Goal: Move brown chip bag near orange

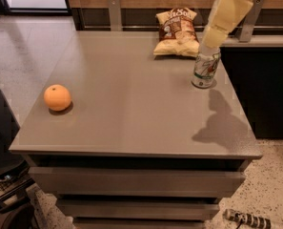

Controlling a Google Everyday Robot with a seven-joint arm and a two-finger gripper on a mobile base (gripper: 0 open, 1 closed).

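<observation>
Grey table [131, 123]: orange [57, 97], brown chip bag [177, 31], soda can [205, 70] (hand [212, 36] above can).

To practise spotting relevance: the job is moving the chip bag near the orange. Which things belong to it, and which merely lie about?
Job:
crinkly brown-and-yellow chip bag, far side of the grey table
small round orange fruit, near the left edge
cream gripper, hovering upper right

Lying about:
green-and-silver soda can, right side, just below the gripper in view

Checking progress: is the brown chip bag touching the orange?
Apart. The camera view shows wide tabletop between brown chip bag and orange; the gripper hangs over the soda can.
</observation>
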